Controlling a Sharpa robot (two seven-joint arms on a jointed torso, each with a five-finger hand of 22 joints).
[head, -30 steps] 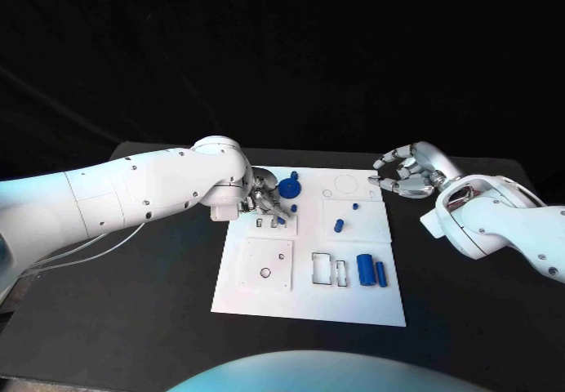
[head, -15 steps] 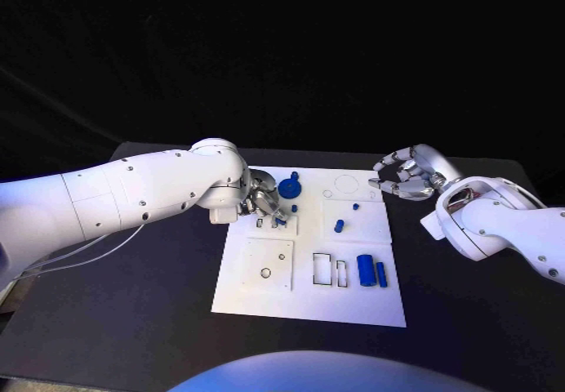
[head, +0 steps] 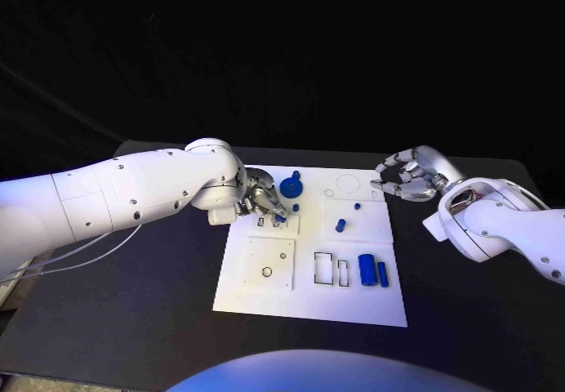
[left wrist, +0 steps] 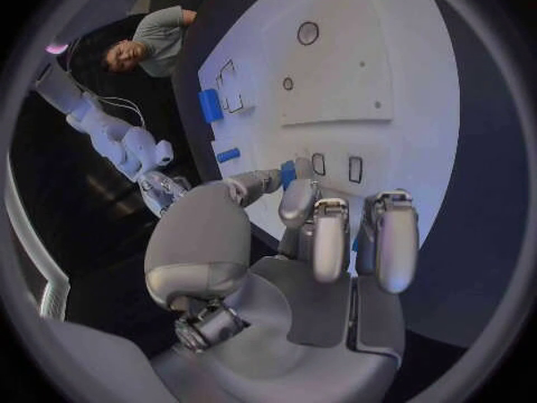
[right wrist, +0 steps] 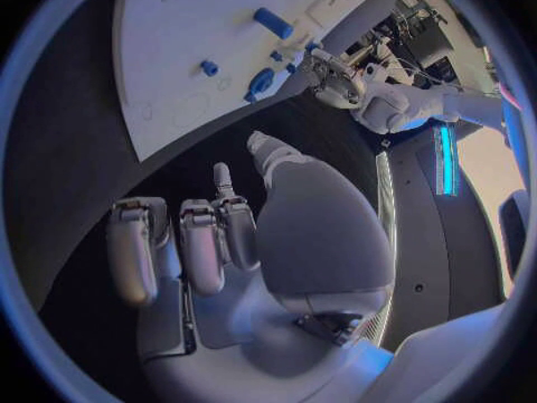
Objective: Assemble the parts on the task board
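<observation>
1. Left hand (head: 261,201) rests over the far-left part of the white board (head: 309,299), thumb and a finger pinching a small blue peg (left wrist: 290,174).
2. Right hand (head: 407,177) hovers just off the board's far right corner, fingers curled in, holding nothing.
3. Blue cylinder (head: 367,269) lies in the board's near right section.

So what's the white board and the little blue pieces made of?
The task board looks like smooth matte plastic: plain flat white, with no grain showing, though it could be painted. The blue parts, like the cylinder, seem to be hard plastic too, one even colour with a dull sheen. I can't be sure from looks alone.
</observation>
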